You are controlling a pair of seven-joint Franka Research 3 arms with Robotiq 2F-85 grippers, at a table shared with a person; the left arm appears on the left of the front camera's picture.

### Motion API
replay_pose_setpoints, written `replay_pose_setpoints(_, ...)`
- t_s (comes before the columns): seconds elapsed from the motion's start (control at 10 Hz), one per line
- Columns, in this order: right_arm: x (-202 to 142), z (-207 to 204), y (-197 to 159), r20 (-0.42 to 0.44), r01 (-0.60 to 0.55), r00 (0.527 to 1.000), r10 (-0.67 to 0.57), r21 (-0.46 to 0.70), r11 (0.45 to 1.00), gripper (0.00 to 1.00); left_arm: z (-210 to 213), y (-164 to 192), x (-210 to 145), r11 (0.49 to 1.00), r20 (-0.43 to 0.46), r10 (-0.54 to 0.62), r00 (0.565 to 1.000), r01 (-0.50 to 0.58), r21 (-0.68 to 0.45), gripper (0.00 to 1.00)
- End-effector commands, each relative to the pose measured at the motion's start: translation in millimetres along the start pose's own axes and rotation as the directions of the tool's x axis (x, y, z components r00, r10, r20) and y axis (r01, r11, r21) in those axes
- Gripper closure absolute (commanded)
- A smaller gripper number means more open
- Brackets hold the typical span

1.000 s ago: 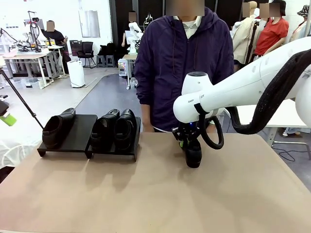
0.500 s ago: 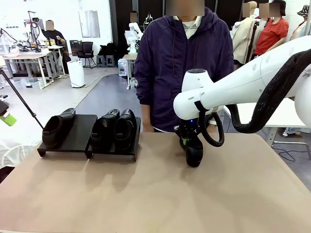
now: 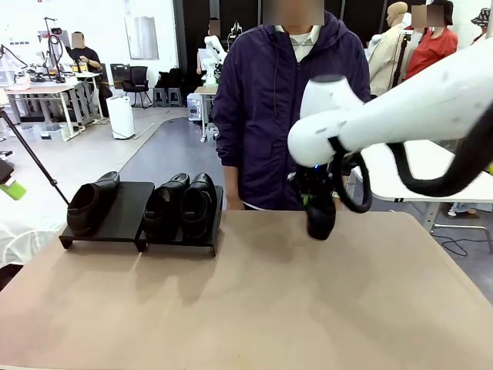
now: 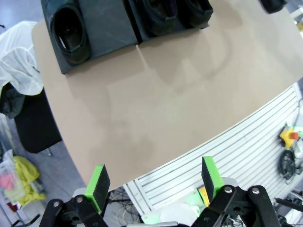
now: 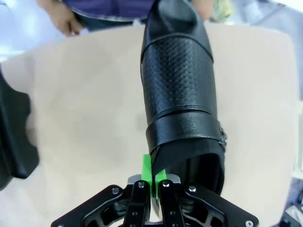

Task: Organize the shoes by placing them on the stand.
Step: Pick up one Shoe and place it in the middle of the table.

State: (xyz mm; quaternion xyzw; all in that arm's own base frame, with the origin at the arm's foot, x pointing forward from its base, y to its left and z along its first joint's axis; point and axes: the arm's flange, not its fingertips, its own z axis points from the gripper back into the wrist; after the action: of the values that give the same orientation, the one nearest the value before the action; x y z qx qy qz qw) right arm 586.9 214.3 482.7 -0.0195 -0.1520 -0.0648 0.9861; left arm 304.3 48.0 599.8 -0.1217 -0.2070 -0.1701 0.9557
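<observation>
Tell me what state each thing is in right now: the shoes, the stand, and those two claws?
Right gripper: shut on the fourth shoe's rim.
Fourth shoe: lifted off the table, hanging toe toward the person.
Left gripper: open, holding nothing.
Left platform: one shoe on it, a bare space beside it.
Right platform: full, two shoes side by side.

On the beige tabletop point(image 3: 254, 308), two low matte-black platforms point(image 3: 127, 216) sit at ten o'clock — three glossy black leather loafers point(image 3: 182, 204) on them; a fourth loafer point(image 3: 320, 217) hangs at one o'clock.
</observation>
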Motion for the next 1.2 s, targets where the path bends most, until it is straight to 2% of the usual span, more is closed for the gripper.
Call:
replay_pose_setpoints(0.0,-50,57,-14,0.014,0.050,0.999,-0.049,-0.074,0.996,1.00,2,1,-1,1.000,-0.010,0.007,1.000,-0.007,0.006,0.00)
replay_pose_setpoints(0.2,-86,101,-32,-0.085,0.029,0.996,-0.031,-0.025,0.999,1.00,2,1,-1,1.000,-0.010,0.007,1.000,-0.007,0.006,0.00)
replay_pose_setpoints(0.3,-108,118,-43,-0.162,0.007,0.987,-0.002,0.029,1.000,1.00,2,1,-1,1.000,-0.010,0.007,1.000,-0.007,0.006,0.00)
replay_pose_setpoints(0.5,-161,148,-62,-0.182,-0.021,0.983,0.036,0.083,0.996,1.00,2,1,-1,1.000,-0.010,0.007,1.000,-0.007,0.006,0.00)
replay_pose_setpoints(0.6,-181,156,-67,-0.193,-0.073,0.977,0.092,0.103,0.992,1.00,2,1,-1,1.000,-0.010,0.007,1.000,-0.007,0.006,0.00)
replay_pose_setpoints(0.7,-189,157,-72,-0.199,-0.142,0.966,0.168,0.138,0.980,1.00,2,1,-1,1.000,-0.010,0.007,1.000,-0.007,0.006,0.00)
replay_pose_setpoints(0.8,-184,150,-78,-0.227,-0.141,0.959,0.172,0.147,0.979,1.00,2,1,-1,1.000,-0.010,0.007,1.000,-0.007,0.006,0.00)
replay_pose_setpoints(0.9,-158,138,-83,-0.239,-0.124,0.957,0.167,0.186,0.975,1.00,2,1,-1,1.000,-0.010,0.007,1.000,-0.007,0.006,0.00)
replay_pose_setpoints(1.0,-194,158,-66,-0.212,-0.113,0.968,0.135,0.114,0.987,1.00,2,1,-1,1.000,-0.010,0.007,1.000,-0.007,0.006,0.00)
replay_pose_setpoints(1.1,-194,158,-66,-0.212,-0.113,0.968,0.135,0.114,0.987,1.00,2,1,-1,1.000,-0.010,0.007,1.000,-0.007,0.006,0.00)
